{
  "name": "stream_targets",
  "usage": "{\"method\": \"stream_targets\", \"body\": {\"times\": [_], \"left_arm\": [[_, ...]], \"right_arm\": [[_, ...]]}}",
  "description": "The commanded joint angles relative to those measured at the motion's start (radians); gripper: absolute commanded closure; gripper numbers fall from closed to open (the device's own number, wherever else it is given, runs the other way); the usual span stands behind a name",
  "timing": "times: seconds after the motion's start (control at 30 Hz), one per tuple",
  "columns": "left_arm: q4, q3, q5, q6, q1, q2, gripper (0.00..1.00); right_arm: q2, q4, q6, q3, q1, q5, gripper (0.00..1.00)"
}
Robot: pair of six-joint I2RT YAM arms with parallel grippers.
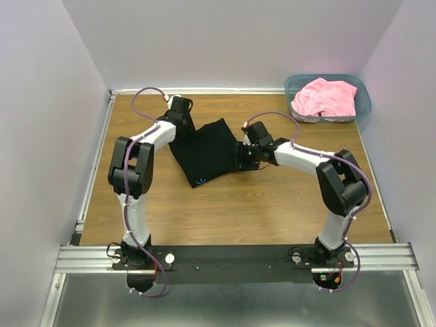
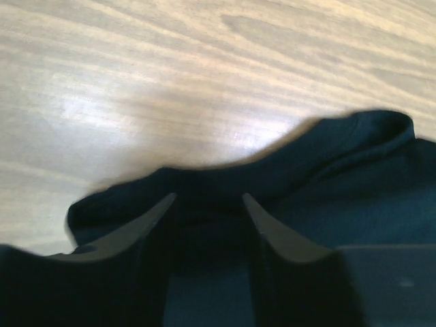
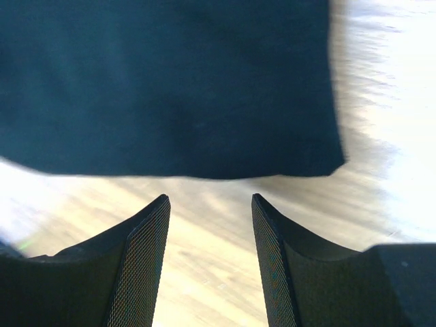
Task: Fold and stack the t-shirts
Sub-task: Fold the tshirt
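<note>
Black t-shirt (image 1: 208,153) lies mid-frame on the wooden table (image 1: 272,204) in the top view, lying roughly flat. A small blue mark sits near its lower corner, too small to read.

Left gripper (image 1: 182,128) sits at the shirt's upper-left edge. In the left wrist view its fingers (image 2: 160,211) stand apart over dark cloth. It is black on black, so I cannot tell whether the tips touch the fabric. A raised hem runs just above them.

Right gripper (image 1: 242,155) sits at the shirt's right edge. In its wrist view the fingers (image 3: 153,231) are parted over bare wood with nothing between them. The cloth edge lies just beyond the tips. The wood at right is washed out and blurred.

Pink t-shirt (image 1: 325,99) is heaped in the teal bin (image 1: 364,103) at upper right, its shape lost in folds.
</note>
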Motion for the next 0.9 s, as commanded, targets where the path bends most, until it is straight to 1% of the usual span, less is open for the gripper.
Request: {"method": "stream_targets", "body": {"times": [0.0, 0.03, 0.07, 0.1, 0.13, 0.17, 0.2, 0.23, 0.3, 0.33, 0.37, 0.4, 0.43, 0.53, 0.57, 0.63, 0.67, 0.73, 0.77, 0.87], "left_arm": [[0.044, -0.081, 0.008, -0.014, 0.001, -0.181, 0.46], [0.06, -0.13, 0.003, -0.024, 0.006, -0.222, 0.44], [0.061, -0.151, -0.004, -0.053, 0.009, -0.297, 0.41], [0.074, -0.179, -0.014, -0.064, 0.013, -0.333, 0.41], [0.087, -0.232, -0.014, -0.075, 0.016, -0.365, 0.4], [0.099, -0.26, -0.009, -0.09, 0.029, -0.423, 0.4], [0.123, -0.289, 0.003, -0.099, 0.033, -0.45, 0.4], [0.131, -0.338, 0.005, -0.109, 0.041, -0.489, 0.41], [0.159, -0.389, 0.015, -0.113, 0.055, -0.517, 0.43], [0.191, -0.432, 0.026, -0.115, 0.058, -0.53, 0.44], [0.211, -0.45, 0.041, -0.113, 0.061, -0.527, 0.49], [0.244, -0.476, 0.09, -0.103, 0.067, -0.522, 0.53], [0.246, -0.484, 0.133, -0.101, 0.069, -0.498, 0.57], [0.278, -0.483, 0.167, -0.11, 0.085, -0.45, 0.63], [0.288, -0.483, 0.193, -0.113, 0.09, -0.421, 0.68], [0.315, -0.466, 0.221, -0.119, 0.105, -0.384, 0.7], [0.318, -0.454, 0.225, -0.121, 0.111, -0.337, 0.71], [0.326, -0.42, 0.239, -0.123, 0.14, -0.262, 0.72], [0.329, -0.408, 0.245, -0.124, 0.154, -0.237, 0.72], [0.332, -0.363, 0.307, -0.139, 0.196, -0.136, 0.74]], "right_arm": [[-0.085, 0.011, 0.023, 0.078, 0.003, -0.049, 0.41], [-0.082, 0.012, 0.004, 0.107, -0.002, -0.069, 0.4], [-0.063, 0.012, -0.004, 0.139, -0.018, -0.095, 0.4], [-0.047, 0.015, -0.007, 0.217, -0.026, -0.144, 0.4], [-0.026, 0.015, -0.01, 0.256, -0.035, -0.176, 0.4], [0.002, 0.02, -0.02, 0.308, -0.052, -0.213, 0.4], [0.06, 0.023, -0.024, 0.352, -0.06, -0.273, 0.4], [0.097, 0.024, -0.03, 0.456, -0.069, -0.293, 0.4], [0.164, 0.029, -0.037, 0.555, -0.074, -0.354, 0.4], [0.247, 0.035, -0.034, 0.661, -0.077, -0.382, 0.4], [0.284, 0.038, -0.028, 0.708, -0.086, -0.405, 0.4], [0.369, 0.049, -0.021, 0.759, -0.089, -0.455, 0.4], [0.403, 0.055, -0.007, 0.837, -0.092, -0.492, 0.4], [0.5, 0.084, 0.006, 0.931, -0.098, -0.52, 0.4], [0.558, 0.087, 0.016, 0.977, -0.1, -0.522, 0.4], [0.608, 0.113, 0.042, 1.003, -0.109, -0.537, 0.4], [0.644, 0.13, 0.053, 1.006, -0.12, -0.546, 0.4], [0.695, 0.176, 0.074, 0.999, -0.14, -0.552, 0.4], [0.695, 0.191, 0.081, 0.994, -0.147, -0.552, 0.4], [0.781, 0.274, 0.122, 0.971, -0.184, -0.562, 0.4]]}}
